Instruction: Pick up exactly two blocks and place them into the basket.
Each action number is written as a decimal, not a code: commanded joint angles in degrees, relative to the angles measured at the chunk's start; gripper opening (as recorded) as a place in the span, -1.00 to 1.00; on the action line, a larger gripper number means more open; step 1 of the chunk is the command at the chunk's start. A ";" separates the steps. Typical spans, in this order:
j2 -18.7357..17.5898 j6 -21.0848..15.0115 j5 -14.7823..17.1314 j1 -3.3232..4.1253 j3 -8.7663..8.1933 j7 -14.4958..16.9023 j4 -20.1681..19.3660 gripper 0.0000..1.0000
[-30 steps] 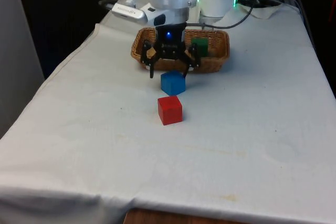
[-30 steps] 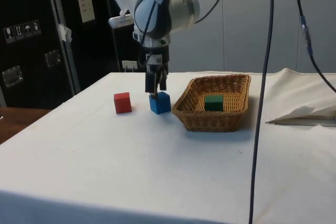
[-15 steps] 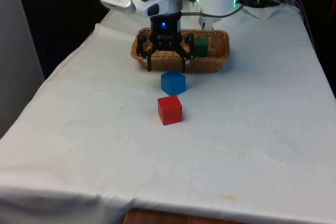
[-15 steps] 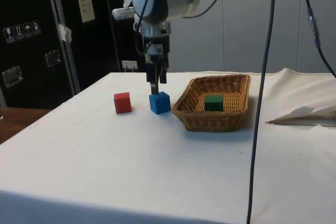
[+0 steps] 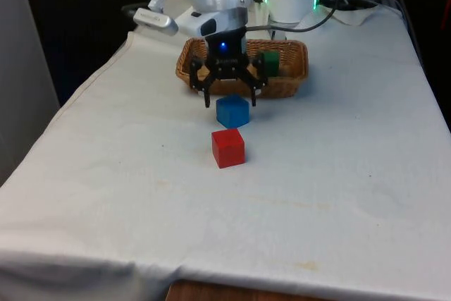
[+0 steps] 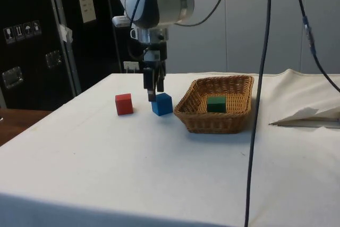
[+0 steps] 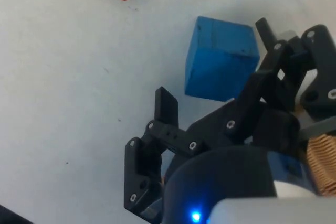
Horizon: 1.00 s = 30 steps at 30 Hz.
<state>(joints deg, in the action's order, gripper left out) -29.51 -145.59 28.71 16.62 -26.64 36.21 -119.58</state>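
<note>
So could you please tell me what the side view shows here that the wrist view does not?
The side view alone shows the green block lying inside the whole basket, plus dark cabinets behind the table. The wrist view alone shows, from above, that the open hand has empty space between its fingers, with the blue block offset towards one finger. Both show the blue block, the red block apart from it, and the white cloth.

Count: three blocks — one blue block, one red block, one green block; one wicker basket.
</note>
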 commanded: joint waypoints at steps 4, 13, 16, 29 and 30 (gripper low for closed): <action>-0.29 1.20 2.01 -0.69 0.92 1.66 0.52 1.00; -1.49 3.61 5.84 -0.74 0.97 5.04 1.15 1.00; -2.52 4.24 7.28 -0.63 0.80 6.30 1.66 1.00; -3.67 4.13 8.19 0.00 0.17 7.91 1.83 -0.09; -3.78 4.30 8.65 -0.34 0.57 8.37 2.01 -0.09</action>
<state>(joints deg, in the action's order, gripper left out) -33.17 -141.46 36.90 16.62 -26.47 44.18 -117.74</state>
